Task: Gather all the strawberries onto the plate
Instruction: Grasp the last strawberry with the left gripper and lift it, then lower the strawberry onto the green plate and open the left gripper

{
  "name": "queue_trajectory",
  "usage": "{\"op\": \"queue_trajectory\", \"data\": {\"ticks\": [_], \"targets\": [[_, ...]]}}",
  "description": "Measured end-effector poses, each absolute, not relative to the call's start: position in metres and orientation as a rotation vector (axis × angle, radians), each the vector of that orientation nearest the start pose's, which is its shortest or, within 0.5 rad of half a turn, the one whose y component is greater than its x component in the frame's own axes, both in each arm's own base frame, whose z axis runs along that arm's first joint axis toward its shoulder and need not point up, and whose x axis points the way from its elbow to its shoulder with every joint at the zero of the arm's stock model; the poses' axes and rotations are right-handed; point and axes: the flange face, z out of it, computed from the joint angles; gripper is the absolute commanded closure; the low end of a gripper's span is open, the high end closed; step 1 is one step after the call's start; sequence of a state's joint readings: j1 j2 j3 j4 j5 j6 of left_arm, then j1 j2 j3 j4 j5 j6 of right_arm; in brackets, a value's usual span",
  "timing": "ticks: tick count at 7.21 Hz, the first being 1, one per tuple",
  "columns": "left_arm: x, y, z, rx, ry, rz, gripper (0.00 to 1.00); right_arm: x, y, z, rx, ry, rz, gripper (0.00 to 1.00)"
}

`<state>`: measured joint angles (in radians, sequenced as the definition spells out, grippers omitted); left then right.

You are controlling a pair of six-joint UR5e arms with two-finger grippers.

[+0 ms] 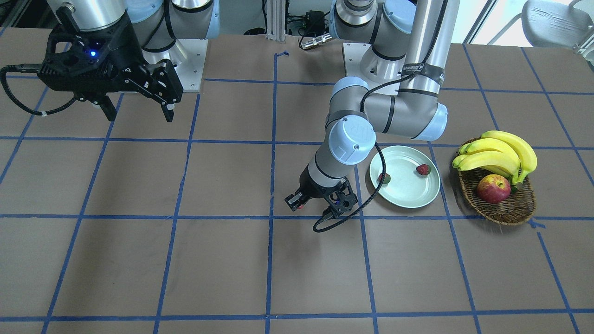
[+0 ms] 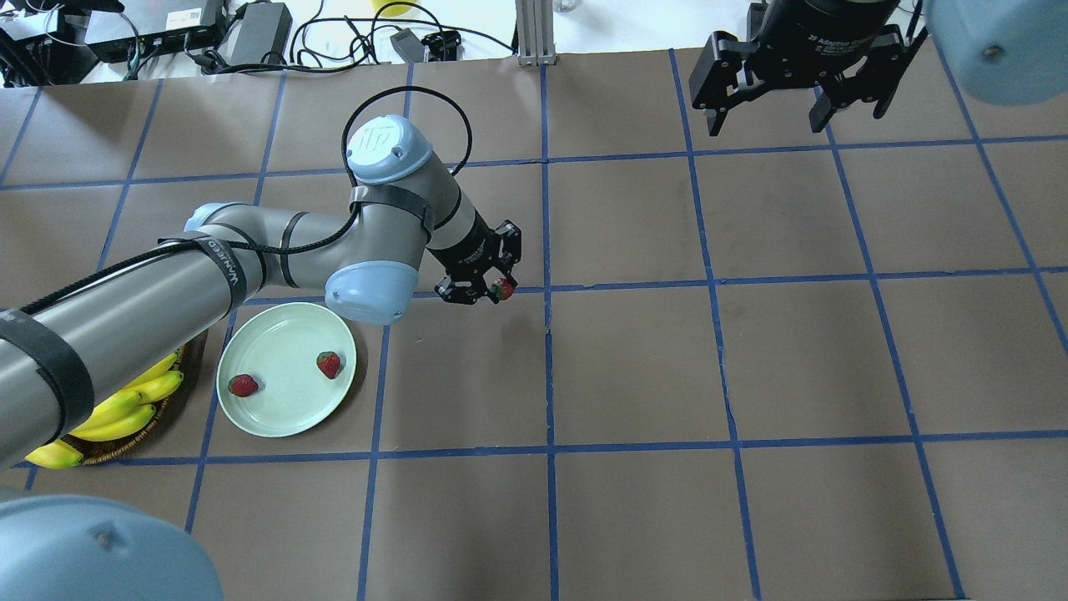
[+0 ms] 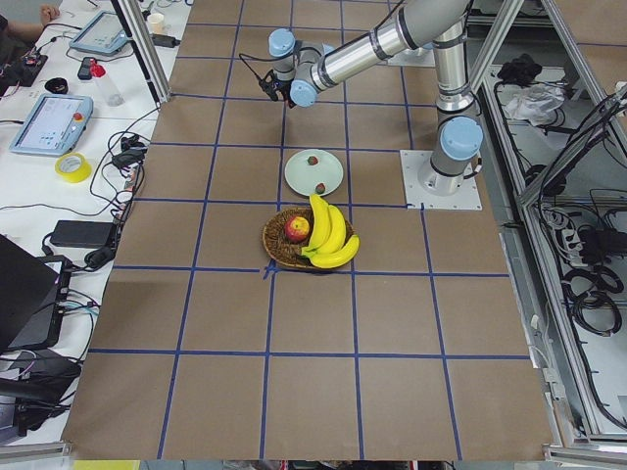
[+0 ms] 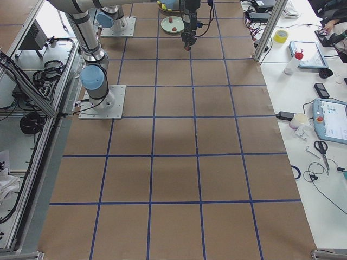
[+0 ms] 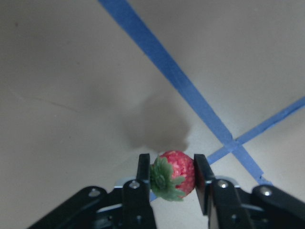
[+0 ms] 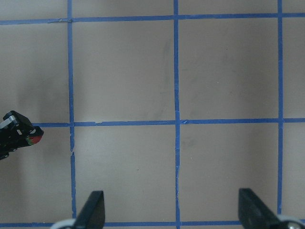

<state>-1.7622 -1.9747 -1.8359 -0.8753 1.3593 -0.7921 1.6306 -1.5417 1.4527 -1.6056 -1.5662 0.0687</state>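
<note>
- The third strawberry [image 5: 175,172] is pinched at its sides between the fingers [image 5: 143,168] of the left gripper [image 5: 171,169], with its leafy top toward the wrist camera. It seems to hang just clear of the table [image 5: 71,71], near a crossing of blue tape lines.
- The hold looks narrow. The berry is small and rounded, so a quick swing could let it twist or slip out and roll across the table.
- Squeezing harder to prevent that could bruise or crush it.
- The plate [image 2: 284,334] lies near, back beside the left arm's elbow, and holds a near berry [image 2: 329,364] and a far berry [image 2: 243,385], well apart from each other.
- The rim is shallow. A release from too high, or too close to the edge, could send the berry bouncing out or knock one of the two off.
- The basket [image 1: 506,208] with bananas [image 1: 499,155] and an apple [image 1: 493,189] stands just beside the plate, so an overshoot could drop the berry there instead.
- The right gripper [image 2: 768,125] hangs well apart, its fingers spread and empty, and seems to pose no hazard.
</note>
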Motion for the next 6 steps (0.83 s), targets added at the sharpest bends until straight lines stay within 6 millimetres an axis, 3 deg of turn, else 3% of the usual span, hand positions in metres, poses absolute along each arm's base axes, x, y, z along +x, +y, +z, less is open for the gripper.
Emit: {"op": "queue_trajectory", "data": {"ticks": [2, 3, 6], "targets": [[-0.227, -0.536, 0.240, -0.612, 3.144, 0.099, 1.00, 0.164, -0.505, 0.536, 0.012, 3.123, -0.193, 0.00], [-0.196, -0.537, 0.250, -0.503, 3.119, 0.152, 1.00, 0.164, -0.505, 0.536, 0.011, 3.123, -0.193, 0.00], [-0.125, -0.534, 0.258, -0.201, 3.113, 0.257, 1.00, 0.165, -0.505, 0.536, 0.012, 3.123, -0.193, 0.00]]}}
